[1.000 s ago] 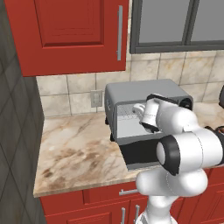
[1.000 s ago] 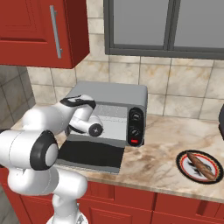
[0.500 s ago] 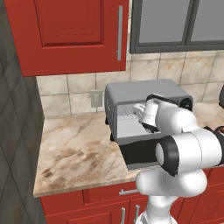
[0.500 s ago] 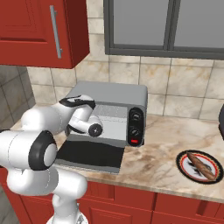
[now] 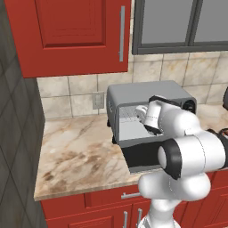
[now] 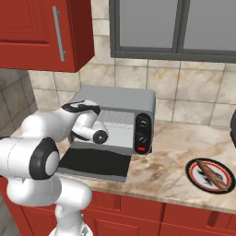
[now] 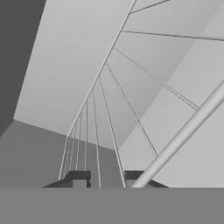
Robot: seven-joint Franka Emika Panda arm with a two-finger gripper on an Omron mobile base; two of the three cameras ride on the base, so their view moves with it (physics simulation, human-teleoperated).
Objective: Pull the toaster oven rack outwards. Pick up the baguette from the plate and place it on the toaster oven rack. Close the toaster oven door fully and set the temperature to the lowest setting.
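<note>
The grey toaster oven (image 5: 147, 91) (image 6: 120, 96) stands on the counter with its dark glass toaster oven door (image 5: 143, 156) (image 6: 94, 162) folded down flat. My arm reaches into the cavity from the front. In the hand view my gripper (image 7: 107, 177) sits low over the toaster oven rack (image 7: 188, 131), fingertips a narrow gap apart, with the rack's thick front bar and thin wires running between them. The rack's grid (image 5: 128, 114) shows inside the cavity beside my gripper (image 5: 141, 111). The baguette (image 6: 213, 174) lies on its plate (image 6: 190, 171) at the right.
Black control strip with round knobs (image 6: 143, 122) and a red light (image 6: 142, 148) on the oven's right side. Red cabinets hang above; a tiled wall stands behind. A dark object (image 6: 233, 134) sits at the counter's far right edge. Marble counter (image 5: 75, 151) lies left of the oven.
The gripper's fingers have drawn together onto the rack's front bar. The arm and the oven have stayed where they were.
</note>
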